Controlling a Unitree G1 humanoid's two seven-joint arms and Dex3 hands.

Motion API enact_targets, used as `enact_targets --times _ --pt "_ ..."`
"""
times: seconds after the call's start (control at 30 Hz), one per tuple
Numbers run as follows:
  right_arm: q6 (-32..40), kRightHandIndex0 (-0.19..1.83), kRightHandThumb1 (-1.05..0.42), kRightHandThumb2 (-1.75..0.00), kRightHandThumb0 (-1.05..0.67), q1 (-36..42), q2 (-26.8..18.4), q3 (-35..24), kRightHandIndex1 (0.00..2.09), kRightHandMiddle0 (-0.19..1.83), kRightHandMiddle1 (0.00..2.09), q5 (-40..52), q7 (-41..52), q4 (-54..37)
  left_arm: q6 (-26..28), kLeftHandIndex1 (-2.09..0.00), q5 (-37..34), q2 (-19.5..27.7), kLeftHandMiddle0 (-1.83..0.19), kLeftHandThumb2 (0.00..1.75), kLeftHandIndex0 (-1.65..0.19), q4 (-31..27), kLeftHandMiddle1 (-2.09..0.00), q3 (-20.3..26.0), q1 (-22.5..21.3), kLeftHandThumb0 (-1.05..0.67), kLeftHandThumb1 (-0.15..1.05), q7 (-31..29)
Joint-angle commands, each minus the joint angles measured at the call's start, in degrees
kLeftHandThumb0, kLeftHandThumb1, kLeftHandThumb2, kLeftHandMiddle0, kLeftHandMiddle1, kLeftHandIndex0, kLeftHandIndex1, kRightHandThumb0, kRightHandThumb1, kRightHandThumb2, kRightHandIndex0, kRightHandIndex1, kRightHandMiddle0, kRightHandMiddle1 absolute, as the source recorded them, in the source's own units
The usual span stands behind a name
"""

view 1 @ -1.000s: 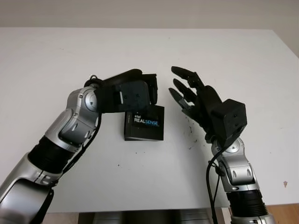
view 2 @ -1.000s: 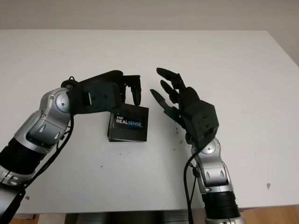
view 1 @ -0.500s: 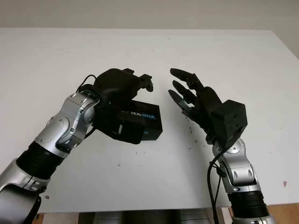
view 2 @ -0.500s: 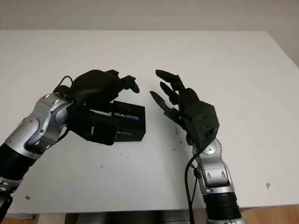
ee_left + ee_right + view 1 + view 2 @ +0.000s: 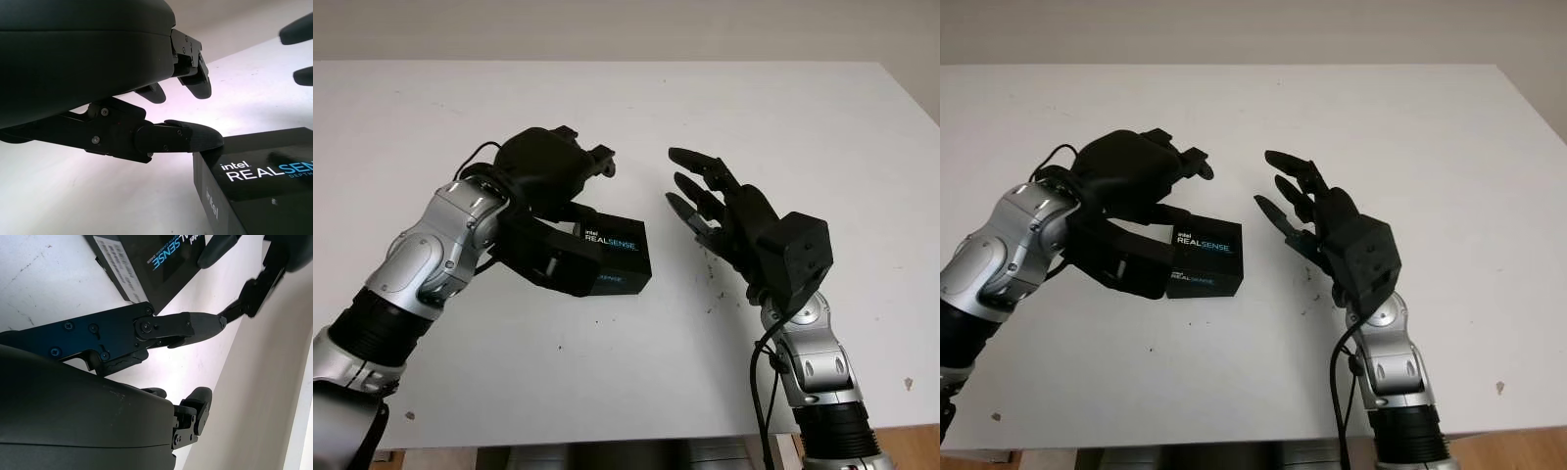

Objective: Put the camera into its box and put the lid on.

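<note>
the left hand has been rolled over above the realsense box, one finger touching its top edge, nothing gripped. the box lies closed on the table, so lid seating is judged complete. the right hand, fingers extended, is held just beside, unobstructed.

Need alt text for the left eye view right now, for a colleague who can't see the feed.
A closed black RealSense box lies on a white table, with the left robot hand over its left end, one finger at its far left corner. The right robot hand hangs open just right of the box, not touching it.
</note>
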Motion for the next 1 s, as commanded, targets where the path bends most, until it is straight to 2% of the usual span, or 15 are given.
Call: enact_targets --times 0.0,0.1,0.17,0.27,0.4,0.53,0.67,0.83,0.97 --pt "-0.9 0.28 -1.05 -0.25 -0.67 0.2 -0.6 -0.6 0.06 0.03 0.63 0.4 0.2 0.2 0.1 -0.34 -0.7 1.0 -0.34 0.13 -0.20 -0.4 -0.14 1.4 2.1 -0.45 1.05 0.2" --pt "-1.2 0.28 -1.05 -0.25 -0.67 0.1 -0.7 -1.3 0.06 0.03 0.63 1.3 0.8 0.4 2.5 -0.31 -2.1 0.4 -0.33 0.11 -0.20 -1.6 -0.11 3.5 4.2 -0.45 1.05 -0.5" --pt "-0.6 0.27 -1.05 -0.24 -0.66 0.1 -0.7 -1.6 0.06 0.03 0.63 1.8 1.0 0.2 4.3 -0.27 -5.7 -0.9 -0.31 0.10 -0.20 -2.3 -0.08 6.0 5.5 -0.43 1.05 -0.3" --pt "0.2 0.27 -1.05 -0.25 -0.66 0.0 -0.9 -1.5 0.06 0.04 0.63 1.2 0.5 -0.2 6.1 -0.22 -10.6 -2.6 -0.28 0.19 -0.17 -3.3 -0.05 9.3 6.3 -0.45 1.05 1.0" --pt "0.7 0.27 -1.05 -0.25 -0.66 0.4 -0.7 -1.8 0.05 0.04 0.62 1.6 0.4 -0.6 7.9 -0.16 -19.6 -7.3 -0.17 0.41 -0.10 -4.1 -0.02 16.7 7.5 -0.52 1.05 7.6" --pt "0.7 0.25 -1.05 -0.25 -0.68 0.7 -0.6 -2.0 0.05 0.03 0.59 1.9 0.2 -0.4 8.2 -0.13 -27.9 -10.8 -0.14 0.48 -0.06 -3.2 -0.03 22.3 7.6 -0.58 1.05 13.1" --pt "0.5 0.26 -1.05 -0.25 -0.70 1.0 -0.6 -1.9 0.05 0.05 0.59 1.6 -0.3 -0.2 7.2 -0.09 -31.0 -10.7 -0.06 0.53 -0.02 -2.4 -0.02 23.7 8.9 -0.61 1.05 15.4" --pt "-0.2 0.26 -1.05 -0.26 -0.70 1.1 -0.7 -2.1 0.05 0.05 0.58 2.2 0.1 0.2 5.3 -0.09 -32.6 -10.6 -0.08 0.53 -0.03 -2.2 -0.04 23.8 10.3 -0.59 1.05 17.5" --pt "0.7 0.25 -1.05 -0.25 -0.71 1.0 -0.6 -2.6 0.05 0.04 0.57 2.7 -0.2 -0.3 4.6 -0.06 -36.4 -11.9 0.00 0.58 0.02 -2.3 -0.02 25.3 10.7 -0.65 1.05 19.1"
